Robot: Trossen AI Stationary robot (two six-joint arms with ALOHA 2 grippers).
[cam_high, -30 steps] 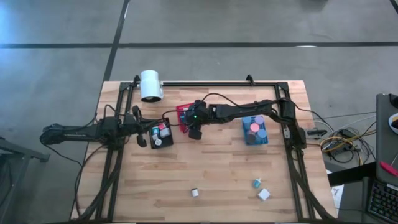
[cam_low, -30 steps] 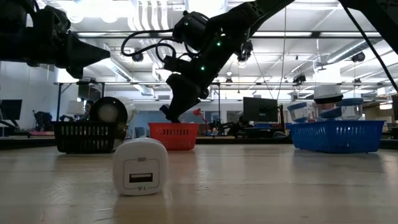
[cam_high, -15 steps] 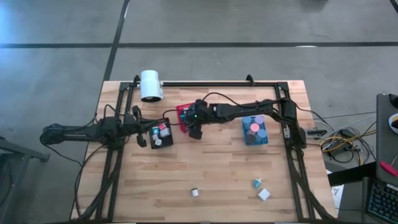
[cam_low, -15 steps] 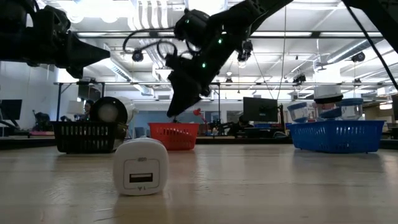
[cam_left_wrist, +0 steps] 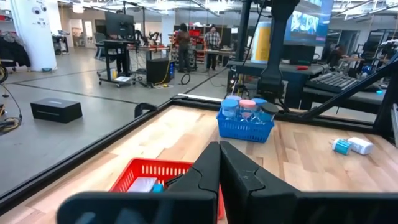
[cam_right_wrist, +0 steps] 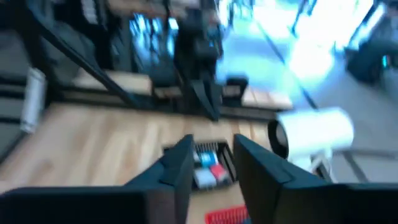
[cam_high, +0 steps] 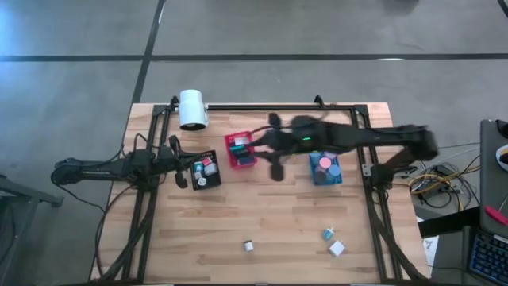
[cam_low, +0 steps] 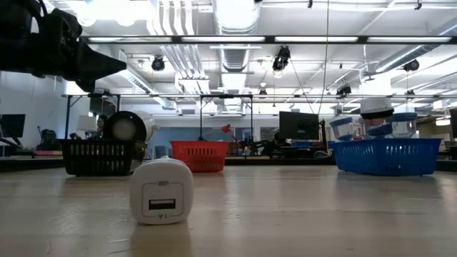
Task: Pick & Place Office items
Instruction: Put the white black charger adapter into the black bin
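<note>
My right gripper [cam_high: 260,144] hangs high over the red bin [cam_high: 240,149], blurred in the high view. In its wrist view the right gripper [cam_right_wrist: 211,163] is open with nothing between its fingers. My left gripper [cam_high: 185,169] waits shut and level beside the black bin [cam_high: 206,171] at the table's left. In its wrist view the left gripper [cam_left_wrist: 219,163] is shut too. Small office items lie in the red, black and blue bins [cam_high: 325,167]. Three more rest on the wood near the front edge: a white bit [cam_high: 248,245], a teal bit [cam_high: 328,233] and a white block [cam_high: 337,248].
A big white cylinder [cam_high: 191,109] lies at the back left. A dark frame [cam_high: 262,106] borders the work area. In the low view a white charger-like block [cam_low: 161,191] stands close to the camera. The wood between the bins and the near edge holds only the three loose pieces.
My right gripper has risen from just over the red bin, pulled back toward the table's right edge and tipped up nearer to level. It has gone out of the low view. The bins and the loose pieces have stayed in place.
</note>
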